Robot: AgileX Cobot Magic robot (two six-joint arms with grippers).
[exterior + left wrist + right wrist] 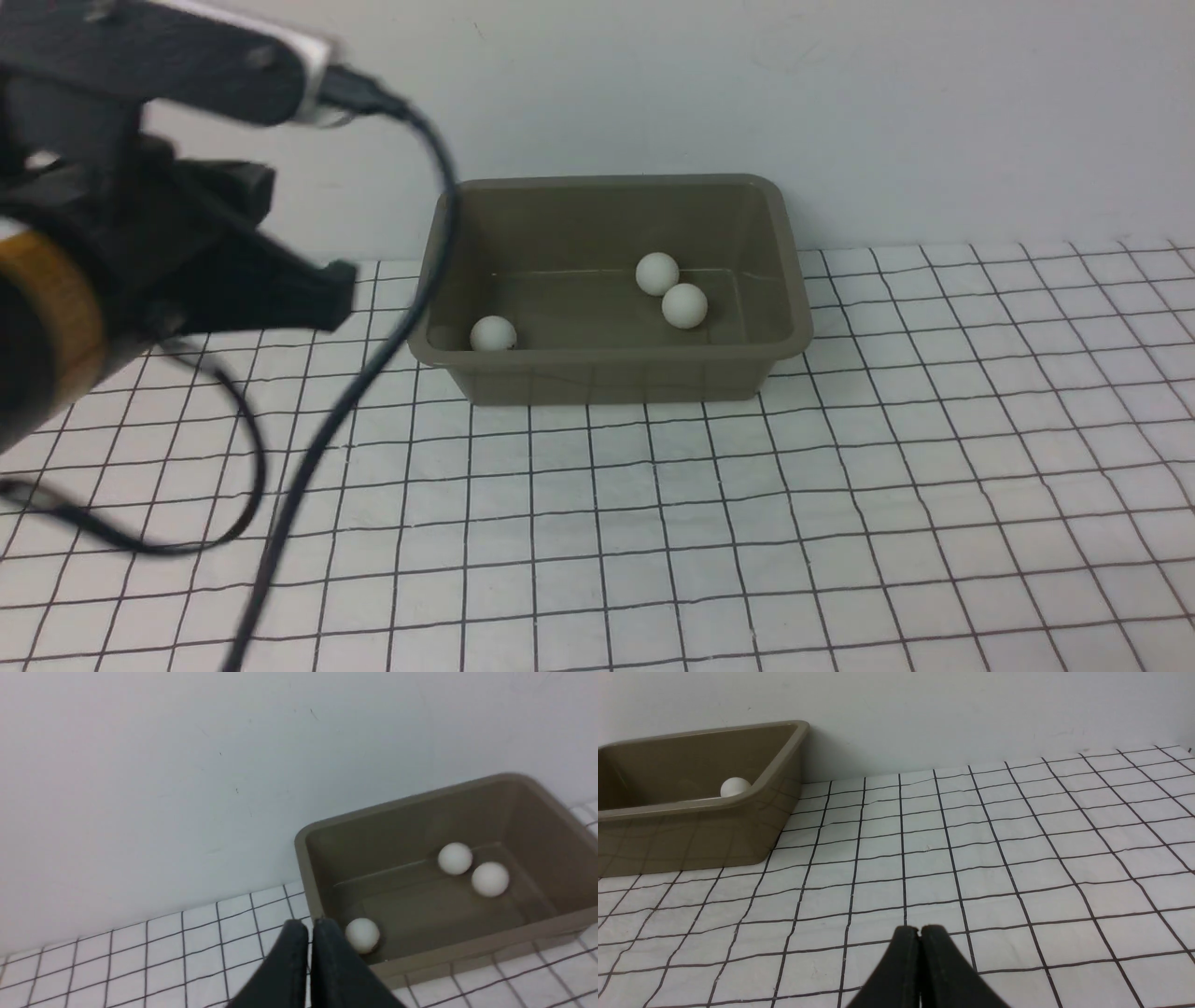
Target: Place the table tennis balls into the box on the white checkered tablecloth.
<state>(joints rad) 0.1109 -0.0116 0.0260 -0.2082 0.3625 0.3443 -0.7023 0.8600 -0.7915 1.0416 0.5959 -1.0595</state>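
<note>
All three table tennis balls (657, 273) sitting inside the box (611, 369) on the white checkered tablecloth (747, 523). Probably feather-light, smooth, prone to rolling; best pinched gently across the middle. Left gripper (310, 926) and right gripper (920, 931): jaws pressed together, holding nothing.

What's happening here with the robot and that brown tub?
All three small white table tennis balls lie inside the olive-brown rectangular plastic tub on the white checkered tablecloth. Two sit together, one alone in a corner. The left gripper is shut and empty beside the tub; the right gripper is shut over bare cloth.
</note>
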